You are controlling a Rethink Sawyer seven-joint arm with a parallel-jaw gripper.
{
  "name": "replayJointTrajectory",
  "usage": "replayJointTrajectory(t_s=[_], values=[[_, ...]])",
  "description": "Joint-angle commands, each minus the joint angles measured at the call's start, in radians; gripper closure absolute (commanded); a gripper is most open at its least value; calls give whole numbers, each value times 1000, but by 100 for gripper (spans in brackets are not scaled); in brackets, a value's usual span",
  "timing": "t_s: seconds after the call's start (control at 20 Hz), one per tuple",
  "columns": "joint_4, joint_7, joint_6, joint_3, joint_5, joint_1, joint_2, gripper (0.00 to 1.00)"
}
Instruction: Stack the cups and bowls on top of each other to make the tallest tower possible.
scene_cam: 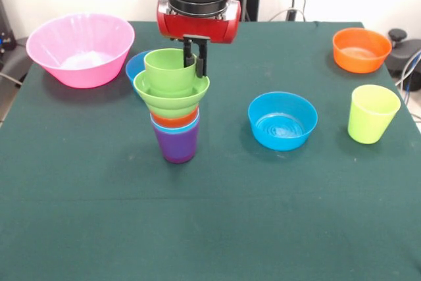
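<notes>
The tower (175,113) stands left of the table's middle. Its base is a purple cup (176,146), with a light blue cup (191,125) and an orange cup (172,120) nested in it. A ridged green bowl (170,97) sits above them and a green cup (166,67) is on top. My gripper (196,69) comes down from above. Its fingers (203,57) straddle the green cup's right rim, one inside and one outside, closed on the wall. A yellow-green cup (373,113) stands at the right. A blue bowl (283,120) lies right of the tower.
A large pink bowl (80,47) sits at the far left. A second blue bowl (135,65) is partly hidden behind the tower. An orange bowl (360,49) sits at the far right. The green table (210,228) stretches toward the camera.
</notes>
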Motion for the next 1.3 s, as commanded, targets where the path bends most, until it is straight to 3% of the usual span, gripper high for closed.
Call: replayJointTrajectory(t_s=[0.05,1.3], values=[[33,-3,96,71,13,-10,88,100],[-69,-60,266,87,28,-13,165,100]])
